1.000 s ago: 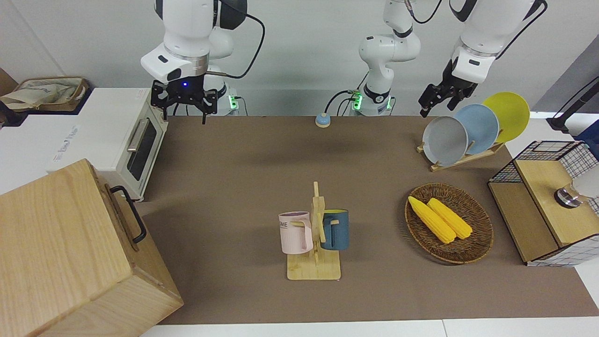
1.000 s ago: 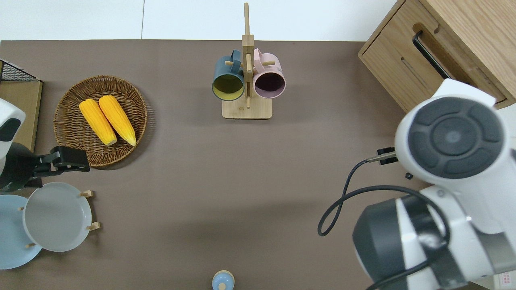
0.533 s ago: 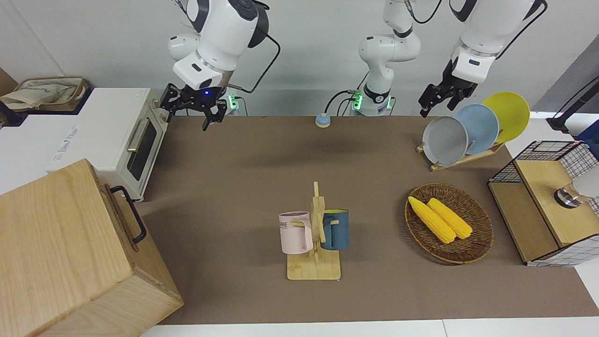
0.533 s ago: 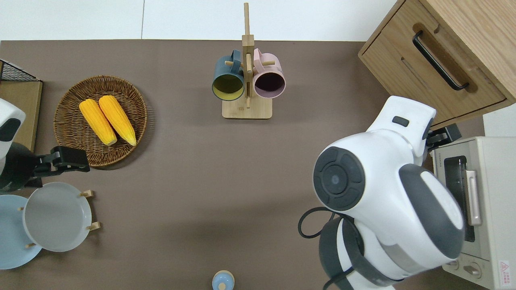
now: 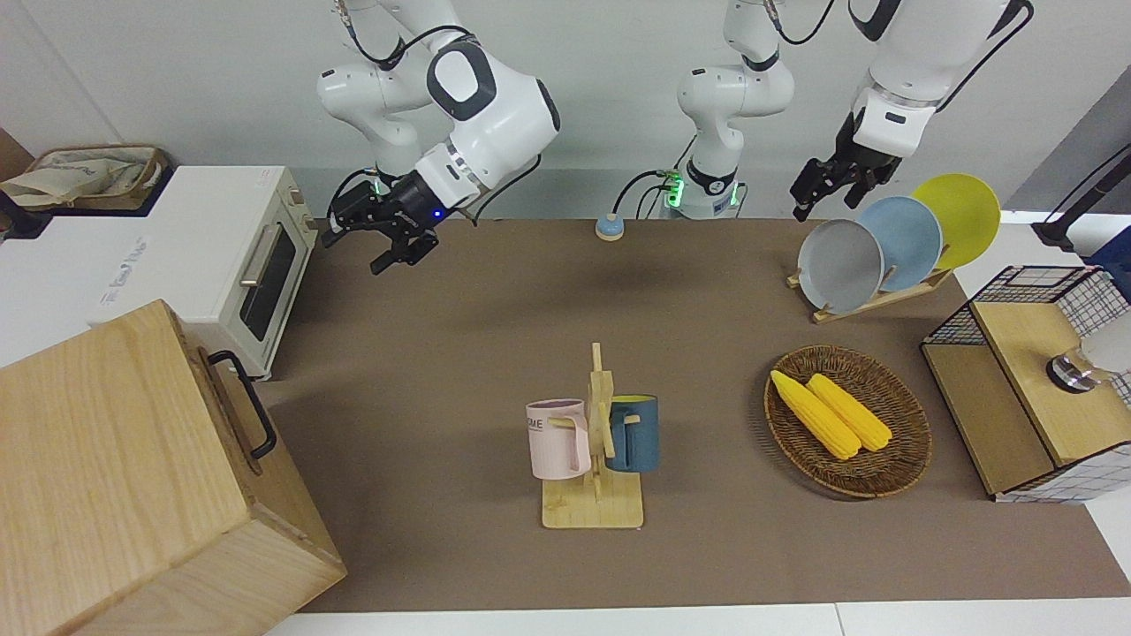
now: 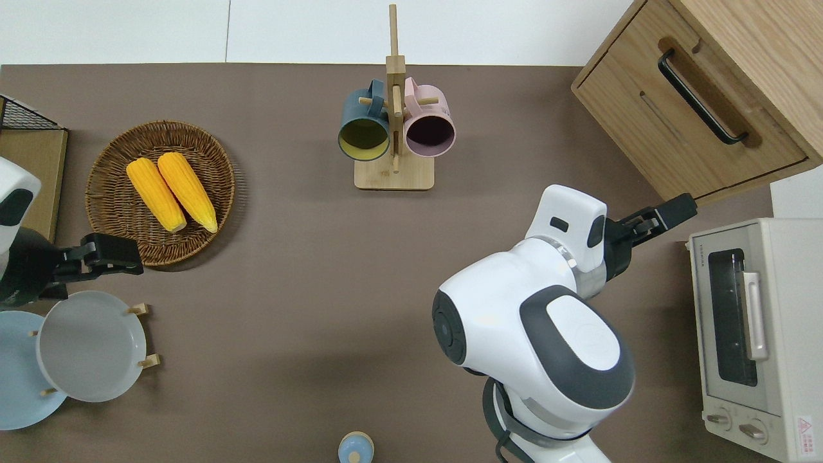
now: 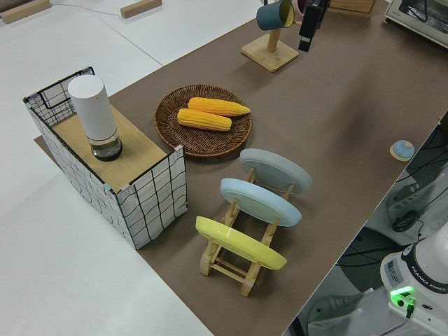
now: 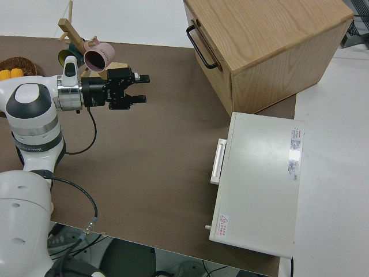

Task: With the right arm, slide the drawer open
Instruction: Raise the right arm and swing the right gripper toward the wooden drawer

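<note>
The right gripper (image 8: 141, 88), jaws spread and holding nothing, points toward the drawer (image 6: 681, 119), whose black bar handle (image 6: 699, 98) lies farther from the robots, running diagonally.

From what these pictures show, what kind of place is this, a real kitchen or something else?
Probably a robot lab with a mock kitchen set out on a table, not a real kitchen. Two robot arms work there: the right gripper is up over the mat, the left arm is parked. Kitchen props surround them: a toaster oven, a plate rack, a wooden cabinet.
</note>
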